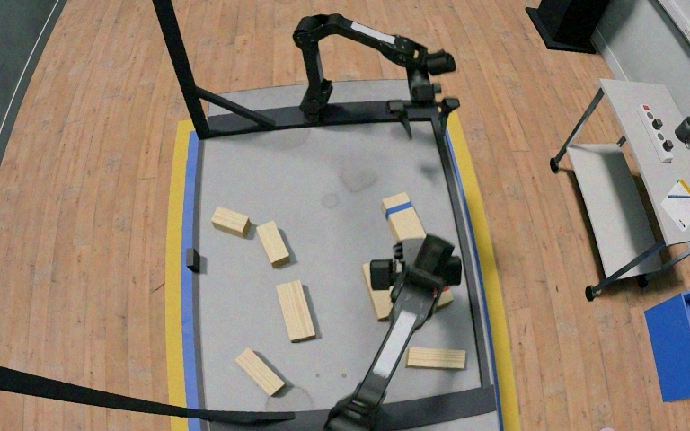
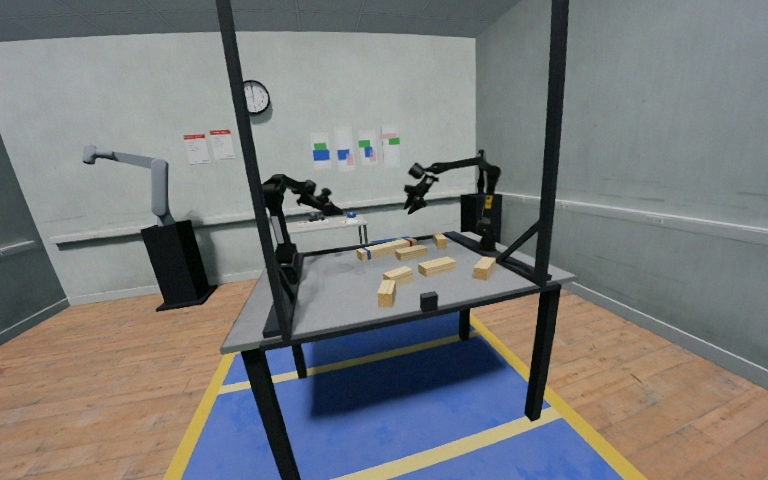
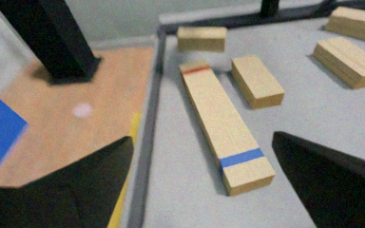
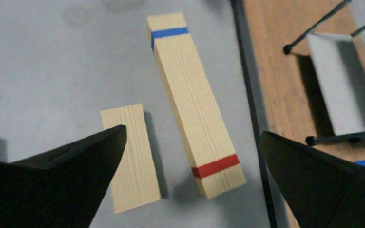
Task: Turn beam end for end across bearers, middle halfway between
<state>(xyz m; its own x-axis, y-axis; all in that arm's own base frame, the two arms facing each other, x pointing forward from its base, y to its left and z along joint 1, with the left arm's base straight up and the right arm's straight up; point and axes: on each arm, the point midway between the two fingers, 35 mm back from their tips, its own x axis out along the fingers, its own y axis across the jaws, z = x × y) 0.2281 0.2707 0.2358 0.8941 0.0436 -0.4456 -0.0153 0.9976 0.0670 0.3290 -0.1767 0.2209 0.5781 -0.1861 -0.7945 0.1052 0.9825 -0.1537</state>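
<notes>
Six plain wooden blocks lie scattered over the grey tabletop (image 1: 325, 243) (image 2: 339, 305), with a small dark box (image 1: 192, 259) (image 2: 428, 301) at the edge nearest the exterior view. Under the table a blue mat (image 2: 362, 441) with yellow lines covers part of the plank floor (image 2: 67, 396). Farther back stand a white trolley (image 1: 623, 101) and a grey arm on a black pedestal (image 2: 178, 260); behind them is a pale wall with a round clock (image 2: 257, 97).

The right gripper (image 1: 417, 269) (image 2: 411, 204) (image 4: 194, 135) is over the table, fingers spread wide, holding nothing. Seen from above, its own arm covers part of it, so I'd guess, fairly, that it touches nothing. The left gripper (image 1: 426, 136) (image 2: 336, 209) (image 3: 201, 141) is raised and likewise wide open, with nothing in its grasp.

The beam (image 1: 407, 221) (image 2: 385, 249) (image 3: 220, 119) (image 4: 195, 95) lies flat on the tabletop near the far side edge, apart from a plain block (image 1: 377, 299) (image 2: 411, 252) (image 3: 258, 82) (image 4: 132, 159) beside it. Its blue-banded end points towards the left arm's side, its red-banded end towards the right arm's. The long axis runs aslant to that side edge, roughly parallel with the neighbouring block.
</notes>
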